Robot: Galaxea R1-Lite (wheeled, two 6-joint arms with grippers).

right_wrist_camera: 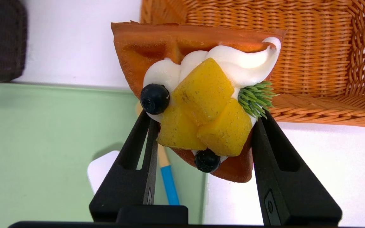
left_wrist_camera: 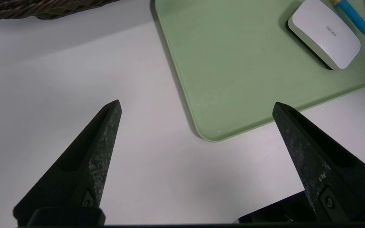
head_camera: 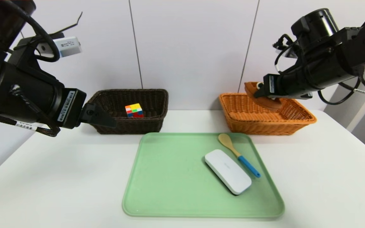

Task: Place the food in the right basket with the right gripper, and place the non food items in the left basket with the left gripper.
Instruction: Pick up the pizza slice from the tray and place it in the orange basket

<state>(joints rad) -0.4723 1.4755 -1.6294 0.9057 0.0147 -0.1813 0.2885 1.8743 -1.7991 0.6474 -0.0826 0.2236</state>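
Note:
My right gripper (right_wrist_camera: 203,120) is shut on the waffle wedge (right_wrist_camera: 198,104), which carries white cream, yellow fruit and dark berries. It hangs above the orange-tan right basket (head_camera: 296,122), over its front-left part, where the waffle wedge (head_camera: 257,95) shows below the arm. The multicoloured cube (head_camera: 134,110) lies inside the dark brown left basket (head_camera: 157,104). The white case (head_camera: 227,171) and the blue-handled wooden spoon (head_camera: 238,154) lie on the green tray (head_camera: 169,177). My left gripper (left_wrist_camera: 196,106) is open and empty above the table, near the tray's near-left corner.
The white table (head_camera: 43,177) carries both baskets at the back and the tray in the middle. A white wall stands right behind the baskets. The table's right edge falls off beside the orange-tan basket.

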